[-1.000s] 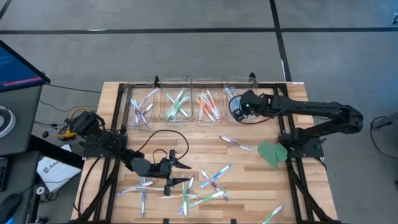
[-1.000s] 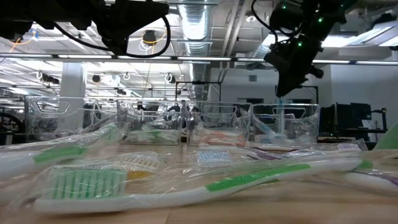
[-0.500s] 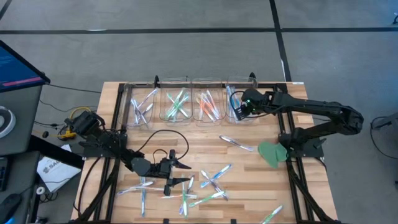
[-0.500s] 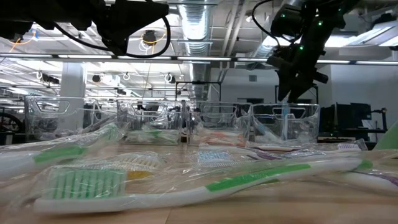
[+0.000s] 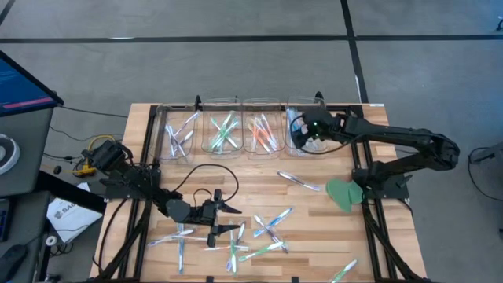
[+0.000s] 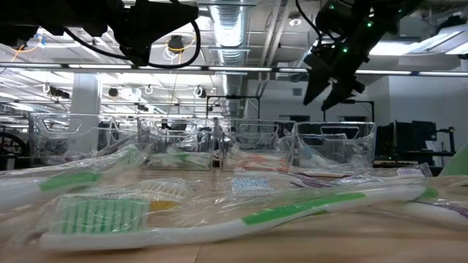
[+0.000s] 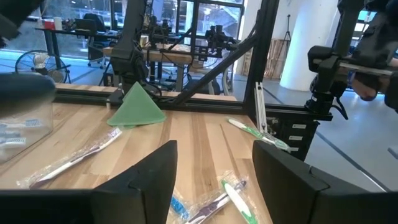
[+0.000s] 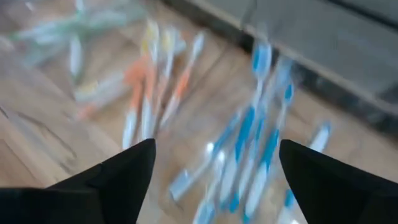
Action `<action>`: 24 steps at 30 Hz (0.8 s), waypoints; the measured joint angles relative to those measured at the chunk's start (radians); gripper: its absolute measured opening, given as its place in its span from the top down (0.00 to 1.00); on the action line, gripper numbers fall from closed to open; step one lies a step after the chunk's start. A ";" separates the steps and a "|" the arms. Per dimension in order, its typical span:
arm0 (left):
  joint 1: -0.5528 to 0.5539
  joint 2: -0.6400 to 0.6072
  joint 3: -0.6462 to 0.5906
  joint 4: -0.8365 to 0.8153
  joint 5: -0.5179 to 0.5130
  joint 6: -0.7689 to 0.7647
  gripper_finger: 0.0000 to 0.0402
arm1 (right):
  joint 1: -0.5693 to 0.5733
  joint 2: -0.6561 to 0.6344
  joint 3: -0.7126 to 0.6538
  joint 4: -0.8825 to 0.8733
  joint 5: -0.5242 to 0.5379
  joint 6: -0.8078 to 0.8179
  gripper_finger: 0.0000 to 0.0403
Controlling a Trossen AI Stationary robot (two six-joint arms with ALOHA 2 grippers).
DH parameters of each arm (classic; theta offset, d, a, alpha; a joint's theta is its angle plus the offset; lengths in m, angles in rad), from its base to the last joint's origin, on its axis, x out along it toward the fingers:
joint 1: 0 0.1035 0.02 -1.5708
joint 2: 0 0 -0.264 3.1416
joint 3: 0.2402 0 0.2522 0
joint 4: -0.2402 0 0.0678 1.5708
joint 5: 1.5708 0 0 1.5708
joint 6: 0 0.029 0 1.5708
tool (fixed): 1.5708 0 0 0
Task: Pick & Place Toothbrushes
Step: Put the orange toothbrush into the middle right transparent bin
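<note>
Four clear bins stand along the far edge; the rightmost bin holds blue toothbrushes, and the one beside it holds orange ones. My right gripper hangs open above the blue bin, with nothing between its fingers. Loose wrapped toothbrushes lie flat on the wooden table near its front edge. My left gripper stands open well above them, touching none.
The other bins hold purple, green and orange toothbrushes. A single toothbrush lies mid-table. A green cone-shaped piece sits at the right edge. A large wrapped green toothbrush lies before the low camera.
My right gripper has opened over the rightmost bin and let go of a blue toothbrush, which has dropped in among the others. The gripper has then risen a little and shifted slightly toward the table's left.
</note>
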 joint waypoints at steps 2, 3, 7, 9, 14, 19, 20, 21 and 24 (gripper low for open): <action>0.000 0.000 0.000 -0.002 0.000 0.000 0.49 | -0.002 0.000 0.000 0.066 0.004 -0.031 0.16; 0.000 0.000 0.000 -0.003 0.000 0.000 0.50 | -0.001 0.000 0.000 0.100 0.004 -0.041 0.15; 0.000 0.000 0.000 -0.006 0.000 0.000 0.49 | 0.016 0.000 0.000 0.170 0.007 -0.036 0.15; 0.000 0.000 0.000 -0.014 0.000 -0.007 0.49 | 0.024 0.000 0.000 0.169 0.017 -0.019 0.15; 0.000 0.000 0.000 -0.022 0.000 -0.027 0.50 | 0.040 0.000 0.000 0.171 0.087 -0.004 0.15; 0.001 0.000 0.000 -0.027 0.000 -0.025 0.51 | 0.071 -0.002 0.000 0.230 0.104 -0.040 0.15; 0.004 0.000 0.000 -0.027 0.000 -0.025 0.51 | 0.084 -0.009 0.000 0.243 0.105 -0.052 0.15; 0.007 0.000 0.000 -0.027 0.000 -0.025 0.51 | 0.096 -0.018 0.000 0.259 0.106 -0.062 0.15; 0.012 0.000 0.000 -0.030 0.000 -0.025 0.50 | 0.152 -0.051 0.000 0.321 0.105 -0.114 0.15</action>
